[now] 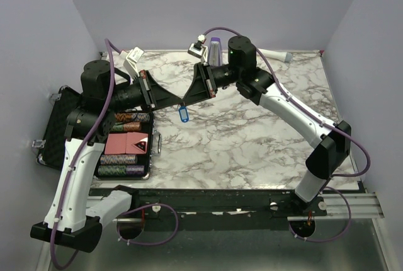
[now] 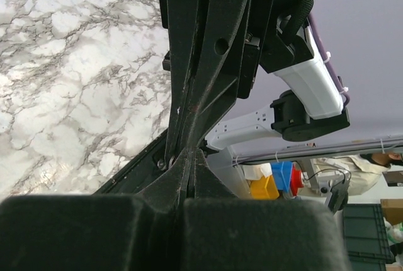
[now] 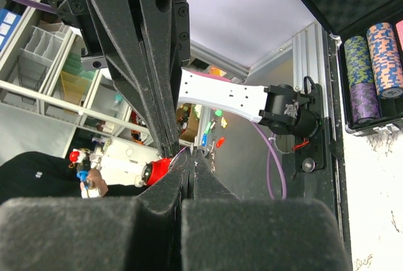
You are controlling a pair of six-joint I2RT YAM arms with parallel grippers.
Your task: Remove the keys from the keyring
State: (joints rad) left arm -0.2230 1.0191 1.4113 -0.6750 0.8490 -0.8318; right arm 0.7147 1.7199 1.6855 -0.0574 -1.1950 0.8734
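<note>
I've got the left end effector (image 1: 179, 103) and right end effector (image 1: 184, 102) closed tip to tip, apparently pinching the ring (image 1: 182, 107), with the blue key (image 1: 184, 115) tag dangling free to work off.

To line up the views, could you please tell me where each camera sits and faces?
Top external: above, behind, looking down on the marble table; both arms show, jaws meeting by the blue key tag.
Left wrist: on the left arm, facing the right arm past its own shut jaws.
Right wrist: mirrored, facing the left arm past its own shut jaws.
Wrist views share the jaws' tip-to-tip meeting.
</note>
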